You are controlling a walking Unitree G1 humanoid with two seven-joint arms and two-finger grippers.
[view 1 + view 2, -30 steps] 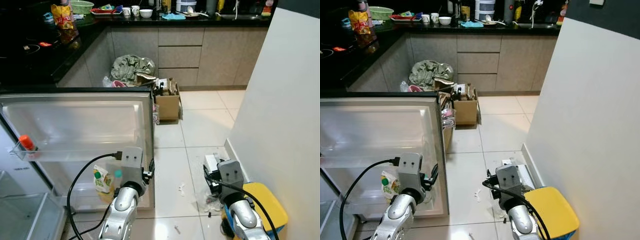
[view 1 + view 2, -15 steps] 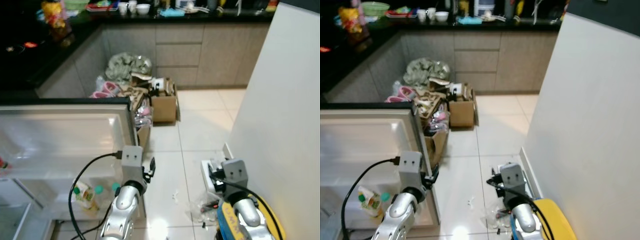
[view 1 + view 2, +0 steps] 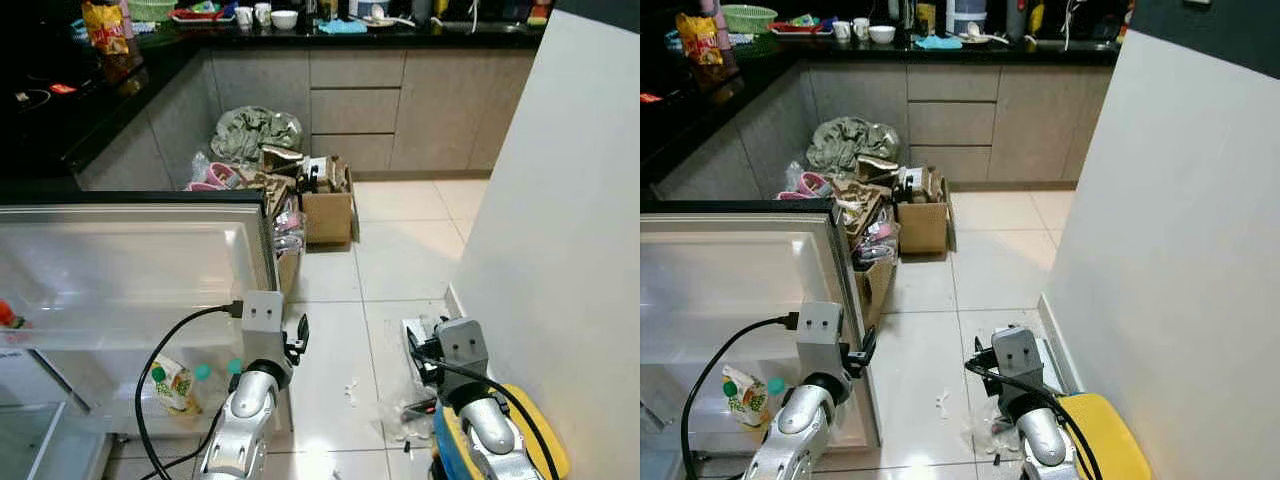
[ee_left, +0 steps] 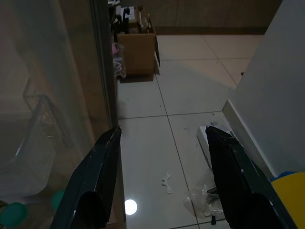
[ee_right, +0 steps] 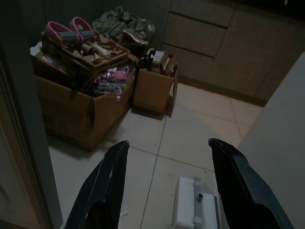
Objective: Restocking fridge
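Beside the open fridge door, the left gripper hangs low with its two black fingers spread wide apart, holding nothing and touching nothing; between them lie pale floor tiles and the door's edge. On the other side, the right gripper is likewise spread wide and empty, above the tiles near a white flat device on the floor. Inside the door, a juice carton with a green cap stands upright in the lower door shelf, its long axis vertical, with two teal bottle caps just beside it. Higher up, at the far left of the upper door shelf, an orange-capped bottle stands upright too. Past the door, open cardboard boxes of clutter sit on the floor before grey cabinets, near a green-grey bundle. A yellow object lies by the white wall, under the right arm.
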